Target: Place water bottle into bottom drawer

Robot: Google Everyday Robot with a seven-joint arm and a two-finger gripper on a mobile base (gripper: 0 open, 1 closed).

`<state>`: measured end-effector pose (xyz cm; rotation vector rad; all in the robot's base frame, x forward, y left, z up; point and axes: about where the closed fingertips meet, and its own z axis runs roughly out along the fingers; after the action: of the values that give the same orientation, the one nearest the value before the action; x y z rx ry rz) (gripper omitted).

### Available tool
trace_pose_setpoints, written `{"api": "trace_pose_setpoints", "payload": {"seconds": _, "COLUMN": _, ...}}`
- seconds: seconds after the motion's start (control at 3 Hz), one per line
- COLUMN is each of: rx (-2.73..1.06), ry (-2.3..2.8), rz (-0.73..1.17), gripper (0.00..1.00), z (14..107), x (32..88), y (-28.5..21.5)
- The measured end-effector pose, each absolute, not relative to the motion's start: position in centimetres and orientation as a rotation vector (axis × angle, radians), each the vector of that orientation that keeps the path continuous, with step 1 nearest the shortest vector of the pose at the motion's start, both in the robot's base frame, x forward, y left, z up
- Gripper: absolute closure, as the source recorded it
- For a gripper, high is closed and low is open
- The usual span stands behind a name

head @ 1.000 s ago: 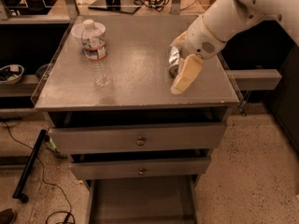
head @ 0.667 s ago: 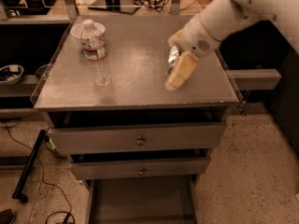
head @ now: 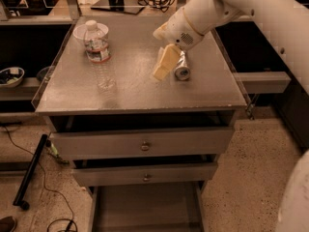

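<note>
The white arm (head: 251,8) has rounded tube segments with small dark screw holes and a thin yellow wrist ring; its cream gripper (head: 166,63) hangs over the cabinet top (head: 135,88)

Smooth plastic hand (head: 166,65) hovers over the matt metal cabinet top (head: 130,83).

My arm (head: 270,13) reaches in from the far right, white and thick, slanting down and to the left. My wrist (head: 190,25) bends downward over the right half of the tabletop (head: 130,81). My gripper (head: 166,65) hangs there, pointing down toward the near left, well above the surface. A rounded white part of my body (head: 297,197) shows at the near right edge.
</note>
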<state>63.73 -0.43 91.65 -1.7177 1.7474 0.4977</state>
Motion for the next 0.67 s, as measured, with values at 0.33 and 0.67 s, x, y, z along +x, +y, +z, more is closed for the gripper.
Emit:
{"api": "trace_pose_setpoints", "payload": {"seconds": 0.33, "rx": -1.723, "ry": 1.723, "rz": 0.514, "gripper": 0.00, "z": 91.7, "x": 64.7, "y": 1.1}}
{"api": "trace_pose_setpoints", "payload": {"seconds": 0.67, "rx": -1.712, "ry": 1.656, "rz": 0.629, "gripper": 0.00, "z": 91.7, "x": 65.3, "y": 3.2}}
